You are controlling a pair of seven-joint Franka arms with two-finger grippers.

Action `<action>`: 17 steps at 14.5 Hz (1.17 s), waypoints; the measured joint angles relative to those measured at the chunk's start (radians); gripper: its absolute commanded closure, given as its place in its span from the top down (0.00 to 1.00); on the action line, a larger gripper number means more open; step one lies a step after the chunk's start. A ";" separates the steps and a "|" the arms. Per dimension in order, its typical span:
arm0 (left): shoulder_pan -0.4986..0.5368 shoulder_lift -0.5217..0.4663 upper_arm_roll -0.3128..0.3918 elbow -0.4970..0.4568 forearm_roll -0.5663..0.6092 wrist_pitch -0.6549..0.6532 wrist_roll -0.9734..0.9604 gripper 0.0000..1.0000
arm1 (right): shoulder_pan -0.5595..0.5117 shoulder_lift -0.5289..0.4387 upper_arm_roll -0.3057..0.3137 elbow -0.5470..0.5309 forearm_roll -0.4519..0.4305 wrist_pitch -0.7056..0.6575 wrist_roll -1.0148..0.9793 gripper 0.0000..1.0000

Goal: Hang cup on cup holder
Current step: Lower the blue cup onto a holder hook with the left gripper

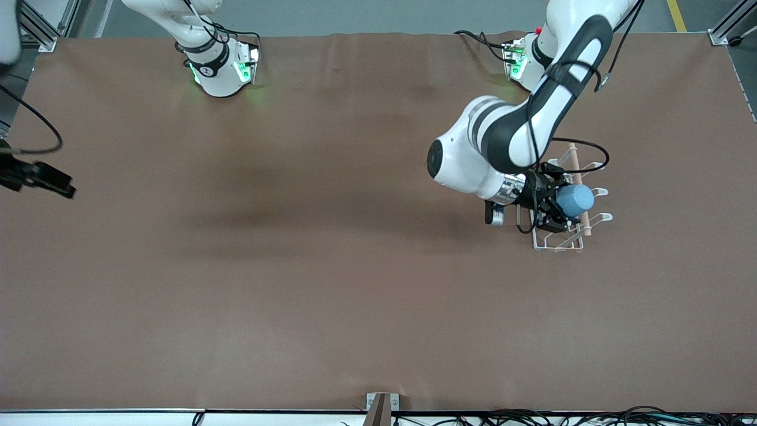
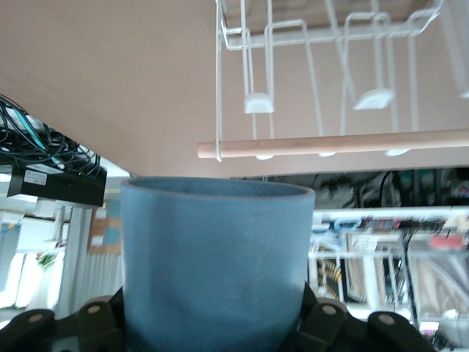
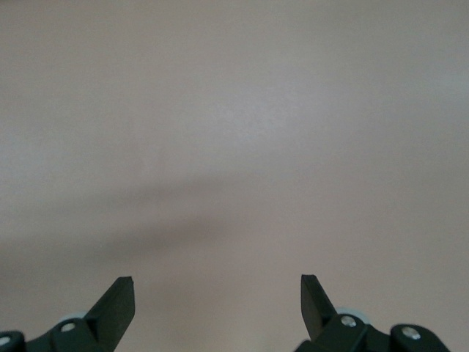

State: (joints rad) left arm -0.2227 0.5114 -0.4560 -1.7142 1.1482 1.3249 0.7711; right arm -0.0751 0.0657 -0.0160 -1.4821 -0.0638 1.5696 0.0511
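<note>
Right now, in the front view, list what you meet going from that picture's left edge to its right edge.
Open right gripper, moving over the brown table → right arm's white base → left arm's white elbow → left gripper, shut on the light blue plastic cup, over the white wire cup holder.

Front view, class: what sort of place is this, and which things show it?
Probably a robotics lab or test cell: two robot arms bolted along a brown table, aluminium frame posts at the corners, loose cables along the edge, and the left gripper holding a blue cup.

light blue cup (image 1: 576,200), white rack (image 1: 571,236) – wooden rod (image 2: 337,144)
</note>
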 measured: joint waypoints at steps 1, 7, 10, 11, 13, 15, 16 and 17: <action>0.000 0.020 0.009 -0.012 0.031 0.000 0.000 0.01 | 0.000 -0.011 -0.005 0.027 0.000 -0.040 -0.004 1.00; -0.001 0.098 0.046 -0.086 0.102 -0.002 -0.002 0.01 | 0.015 -0.005 -0.023 0.083 0.004 -0.107 -0.009 1.00; -0.008 0.133 0.047 -0.103 0.107 -0.015 -0.022 0.23 | 0.015 -0.005 -0.026 0.047 0.014 -0.056 -0.009 1.00; -0.009 0.140 0.047 -0.103 0.107 -0.023 -0.024 0.33 | 0.015 -0.009 -0.026 0.035 0.017 -0.046 -0.009 1.00; -0.009 0.147 0.048 -0.103 0.107 -0.046 -0.032 0.51 | 0.015 -0.016 -0.027 0.023 0.027 -0.044 -0.009 1.00; -0.008 0.149 0.050 -0.102 0.104 -0.068 -0.056 0.85 | 0.015 -0.021 -0.028 0.021 0.032 -0.044 -0.009 1.00; -0.009 0.149 0.050 -0.099 0.091 -0.079 -0.079 0.99 | 0.013 -0.023 -0.028 0.021 0.033 -0.044 -0.009 1.00; -0.009 0.148 0.050 -0.090 0.062 -0.092 -0.116 1.00 | 0.012 -0.024 -0.028 0.021 0.035 -0.044 -0.009 1.00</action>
State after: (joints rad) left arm -0.2316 0.6594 -0.4062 -1.8042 1.2103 1.2333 0.6551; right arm -0.0635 0.0416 -0.0437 -1.4616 -0.0292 1.5259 0.0419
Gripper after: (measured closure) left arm 0.167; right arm 0.000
